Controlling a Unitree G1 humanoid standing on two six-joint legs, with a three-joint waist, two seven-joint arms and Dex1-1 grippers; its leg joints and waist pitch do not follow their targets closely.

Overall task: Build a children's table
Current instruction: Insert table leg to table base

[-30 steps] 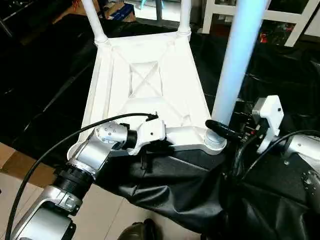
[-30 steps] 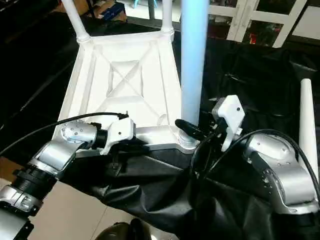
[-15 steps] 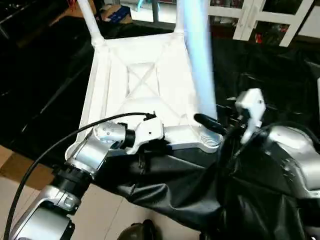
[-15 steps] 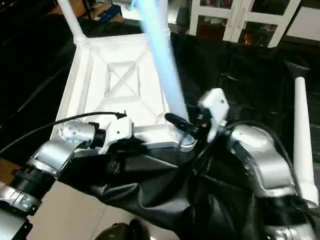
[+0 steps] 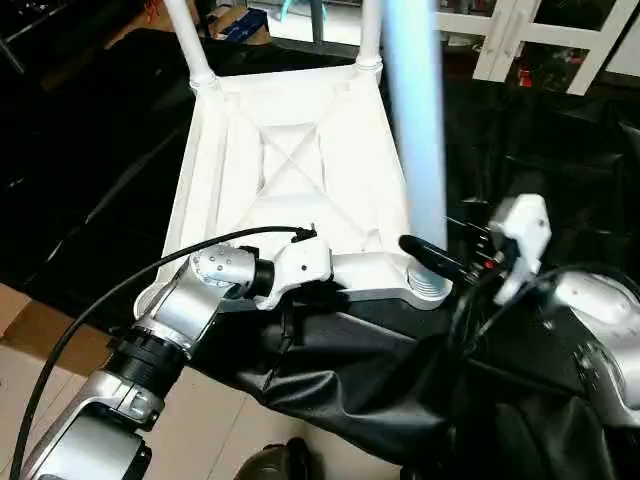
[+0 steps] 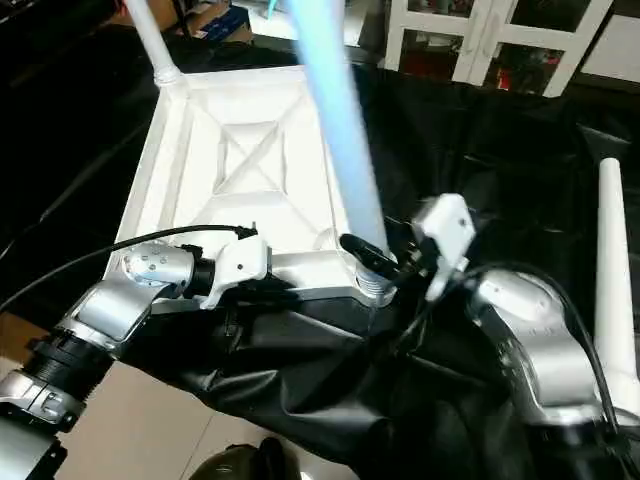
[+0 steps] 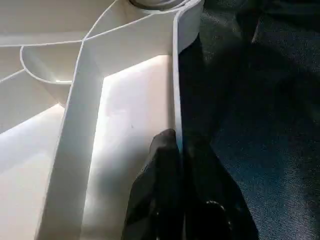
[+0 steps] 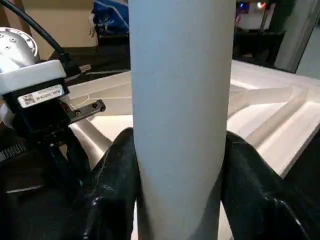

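Black cloth [image 5: 330, 380] under upturned table top [image 5: 290, 150]; right gripper [image 8: 177, 175] clamps leg [image 8: 180, 100] (tilted) at near-right corner socket [image 5: 428, 285]; left gripper [image 7: 177, 165] pinches near rim.

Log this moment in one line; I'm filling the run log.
right gripper: shut on white tube leg in near-right socket | left gripper: shut on white plastic tabletop rim

Tabletop [image 5: 290, 160] lying underside up on the sheet-covered counter [image 5: 520, 130], centre-left. Two legs [image 5: 185, 40] standing in the far corner sockets. Third leg [image 5: 415, 150] seated in the near right socket [image 5: 430, 285], leaning slightly left, right hand [image 8: 180, 200] clamped round its base. Left hand [image 7: 177, 165] pinching the near rim [image 7: 176, 90], left of that socket. Fourth leg [image 6: 612, 270] lying loose on the counter, far right, well apart from the top.
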